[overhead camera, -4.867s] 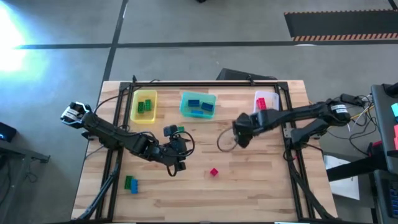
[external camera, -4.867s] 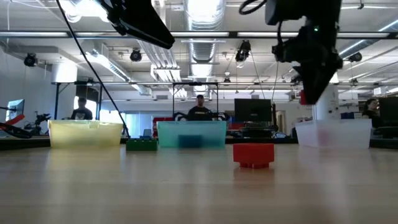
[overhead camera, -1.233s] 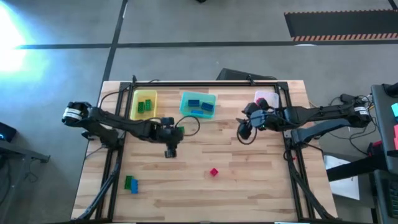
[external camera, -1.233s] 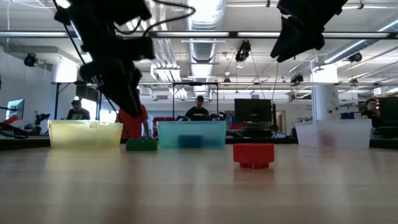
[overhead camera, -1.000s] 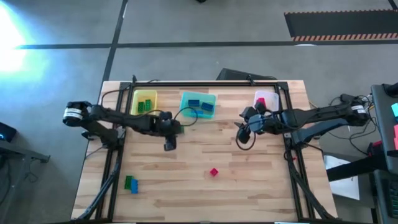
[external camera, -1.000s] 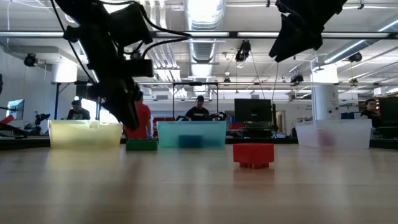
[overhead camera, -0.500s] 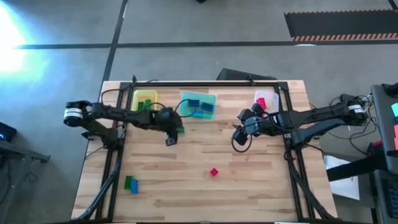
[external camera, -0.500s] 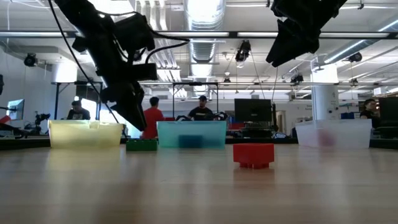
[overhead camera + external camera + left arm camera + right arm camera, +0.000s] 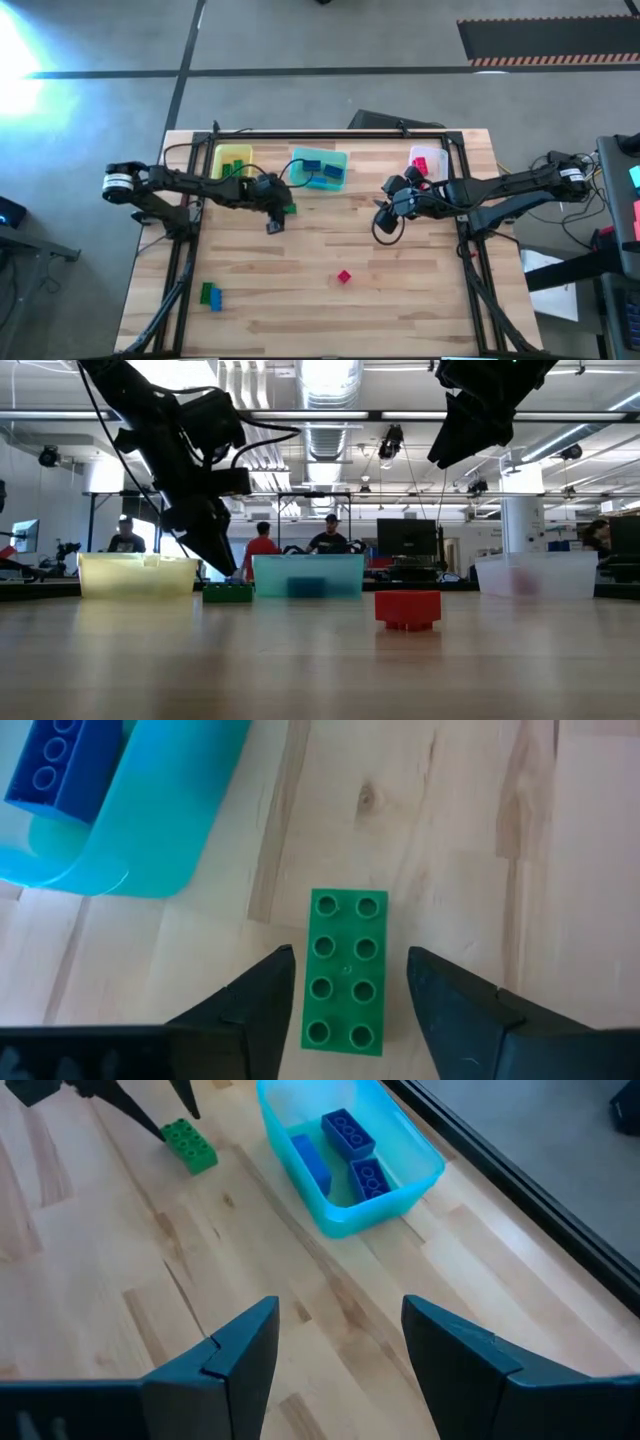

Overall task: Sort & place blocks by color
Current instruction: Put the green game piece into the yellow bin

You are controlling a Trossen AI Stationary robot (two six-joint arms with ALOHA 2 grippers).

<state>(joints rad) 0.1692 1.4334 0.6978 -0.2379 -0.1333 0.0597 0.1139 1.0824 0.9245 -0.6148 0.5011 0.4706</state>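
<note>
Since a few seconds ago the left gripper has come down to the studded green block, its jaws spread either side, just beside the translucent teal bin. On the pale wooden surface, the right gripper hovers with jaws spread. A red block lies well apart.
</note>
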